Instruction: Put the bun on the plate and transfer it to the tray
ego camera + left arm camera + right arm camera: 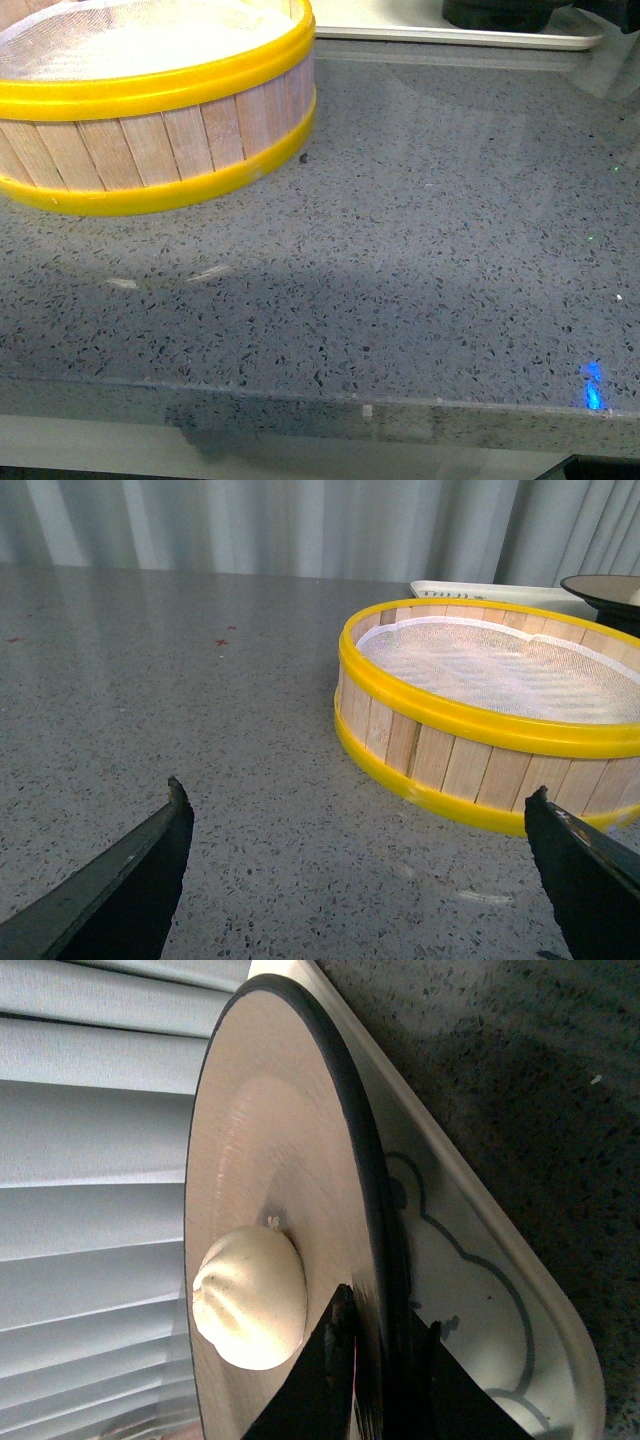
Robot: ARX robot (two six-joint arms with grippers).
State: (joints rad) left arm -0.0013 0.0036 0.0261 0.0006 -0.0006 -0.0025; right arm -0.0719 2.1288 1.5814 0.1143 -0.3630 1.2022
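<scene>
In the right wrist view my right gripper is shut on the black rim of the plate, one finger on the beige inside, the other under the rim. The cream pleated bun sits on the plate close to the fingers. The white tray with its bear outline lies right under the plate; I cannot tell whether they touch. In the front view the plate's dark foot stands over the tray's rim at the far edge. My left gripper is open and empty, low over the counter.
A yellow-rimmed wooden steamer basket with white cloth lining stands at the back left; it also shows in the left wrist view, just beyond the left gripper. The tray and plate lie behind it. Grey speckled counter.
</scene>
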